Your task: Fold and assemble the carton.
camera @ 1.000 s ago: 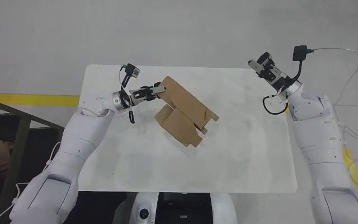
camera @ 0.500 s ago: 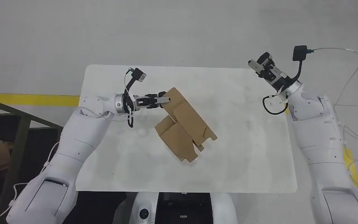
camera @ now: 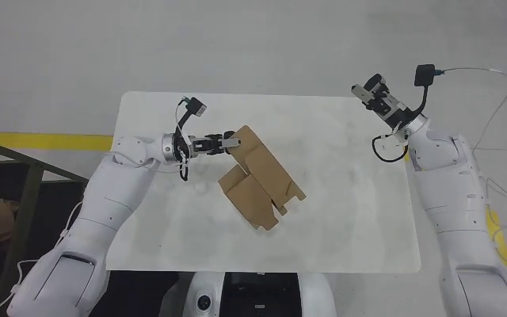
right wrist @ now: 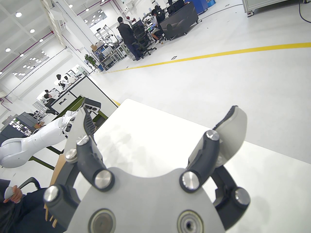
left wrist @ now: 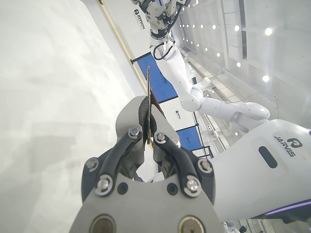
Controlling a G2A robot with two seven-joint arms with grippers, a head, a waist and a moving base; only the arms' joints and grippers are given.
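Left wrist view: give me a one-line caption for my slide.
Left gripper, jaws shut on the thin edge of the carton, against the white table, right arm raised beyond.

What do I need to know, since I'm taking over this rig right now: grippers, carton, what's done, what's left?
Left gripper: shut on one edge of the carton, at the corner nearest that arm.
Right gripper: open and holding nothing, over the table's far right corner, well apart from the carton.
Carton: brown cardboard near the middle of the table, mostly flat with its flaps spread, not yet a box.
Done: one edge is gripped.
Left: likely all the folding and closing. The right arm will probably need to come in to help.
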